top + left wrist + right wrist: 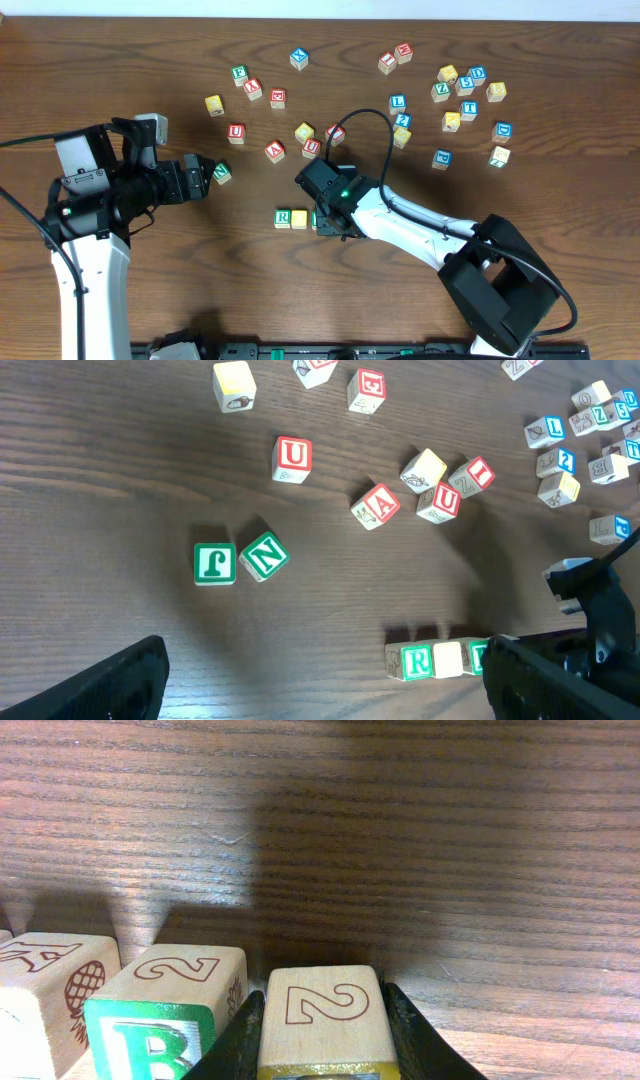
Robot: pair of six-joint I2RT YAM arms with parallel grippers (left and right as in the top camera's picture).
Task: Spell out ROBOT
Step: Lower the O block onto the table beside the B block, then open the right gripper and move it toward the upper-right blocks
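Bench (220, 290), dark wood grain, with letter cubes scattered over the far half.

Row forming near centre, left to right: green R cube (283, 217), first yellow cube (300, 218), green B cube (318, 218). The overhead view shows the three packed side by side, with the B cube partly under the right arm.

Right end effector (332, 220) sits at the right end of the row. Its fingers pinch the second yellow cube (322, 1010) from both sides. In the wrist view this cube has a "2" on a side face and sits just beside the B cube, level with it. Whether it rests on the bench cannot be told.

Blue T cube (468, 109) lies in the far-right cluster, well apart from the row.

Left end effector (205, 175) is spread wide and holds nothing. It points right, near a green N cube (221, 173).

Red-lettered U cube (292, 457) and red-lettered A cube (376, 506) lie loose, farther back than the row.
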